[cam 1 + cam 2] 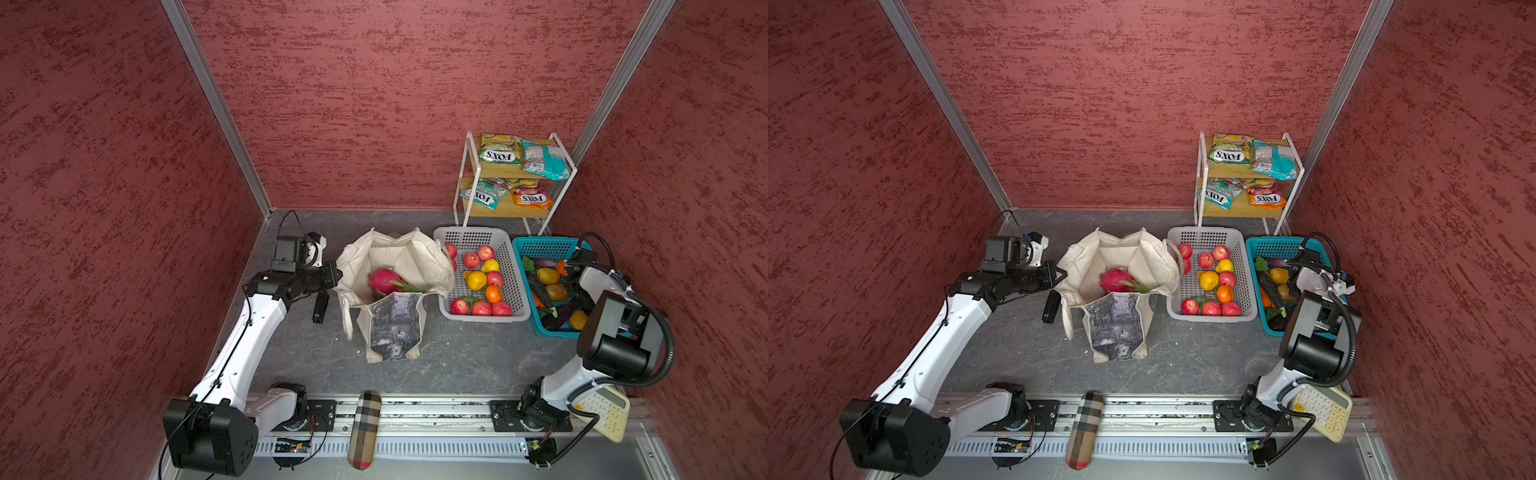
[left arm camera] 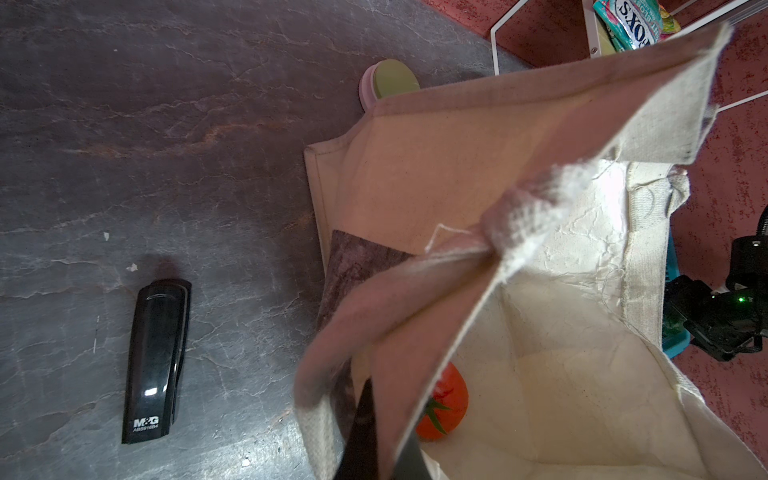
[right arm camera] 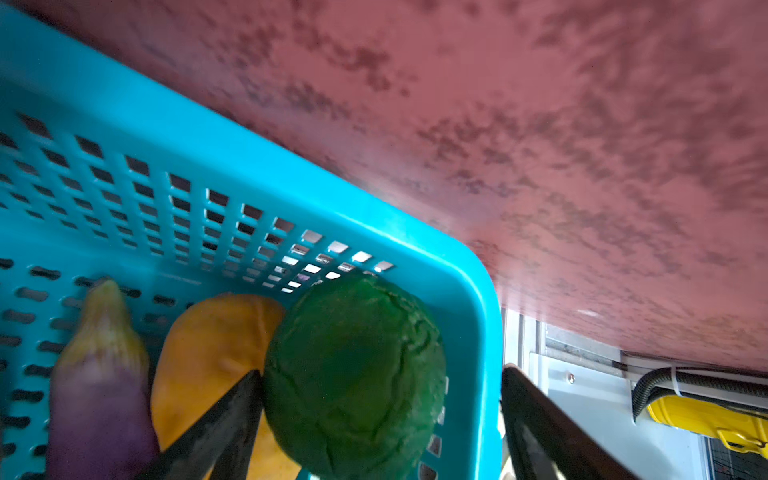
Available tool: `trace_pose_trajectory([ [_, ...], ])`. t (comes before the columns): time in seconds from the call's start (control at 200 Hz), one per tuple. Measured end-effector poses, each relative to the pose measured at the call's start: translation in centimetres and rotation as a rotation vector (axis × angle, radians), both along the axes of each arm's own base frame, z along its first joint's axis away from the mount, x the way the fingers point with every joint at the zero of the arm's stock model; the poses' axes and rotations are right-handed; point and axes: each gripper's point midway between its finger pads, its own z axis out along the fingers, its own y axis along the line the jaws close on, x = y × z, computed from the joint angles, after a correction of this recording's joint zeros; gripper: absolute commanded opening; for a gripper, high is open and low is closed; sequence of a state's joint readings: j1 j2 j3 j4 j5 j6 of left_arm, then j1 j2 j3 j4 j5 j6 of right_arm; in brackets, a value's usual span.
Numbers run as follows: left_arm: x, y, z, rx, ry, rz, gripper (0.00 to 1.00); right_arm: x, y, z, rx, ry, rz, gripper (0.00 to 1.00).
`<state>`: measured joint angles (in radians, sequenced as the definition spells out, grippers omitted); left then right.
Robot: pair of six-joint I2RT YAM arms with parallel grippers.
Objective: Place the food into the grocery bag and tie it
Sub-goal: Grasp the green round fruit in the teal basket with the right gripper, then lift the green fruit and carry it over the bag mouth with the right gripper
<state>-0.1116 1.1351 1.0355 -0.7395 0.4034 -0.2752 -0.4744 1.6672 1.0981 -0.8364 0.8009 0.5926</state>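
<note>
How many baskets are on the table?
2. A white basket stands beside the bag, holding fruit; a blue basket stands on its other side, holding vegetables. No others show.

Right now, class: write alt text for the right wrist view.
Open black fingers straddle the turquoise perforated plastic basket wall, one inside beside a round dark-green toy vegetable. An orange toy vegetable and purple aubergine lie alongside.

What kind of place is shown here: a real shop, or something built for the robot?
Most likely a robot test booth staged as a grocery corner: red panel walls close it in, a white rack holds snack packets, and a white basket of fruit stands beside a canvas tote.
</note>
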Motion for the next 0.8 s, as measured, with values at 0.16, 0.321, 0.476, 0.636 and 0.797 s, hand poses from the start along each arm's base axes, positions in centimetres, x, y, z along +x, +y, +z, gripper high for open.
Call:
trace_pose_trajectory([
  [0.16, 0.0, 0.0, 0.0, -0.001, 0.000, -0.001, 0.00, 0.2, -0.1, -0.2, 0.006, -0.008, 0.003, 0.70],
  [0.321, 0.0, 0.0, 0.0, -0.001, 0.000, -0.001, 0.00, 0.1, -0.2, -0.3, 0.007, -0.006, 0.010, 0.61],
  [0.476, 0.0, -0.1, 0.0, -0.003, 0.000, -0.002, 0.00, 0.0, -0.2, -0.2, 0.008, -0.015, 0.008, 0.58],
  [0.636, 0.0, -0.1, 0.0, -0.003, 0.000, -0.003, 0.00, 0.0, 0.1, 0.7, 0.021, -0.056, 0.014, 0.54],
  [0.797, 0.0, -0.1, 0.0, -0.003, 0.000, -0.003, 0.00, 0.7, 1.5, 3.9, 0.047, -0.229, 0.047, 0.52],
])
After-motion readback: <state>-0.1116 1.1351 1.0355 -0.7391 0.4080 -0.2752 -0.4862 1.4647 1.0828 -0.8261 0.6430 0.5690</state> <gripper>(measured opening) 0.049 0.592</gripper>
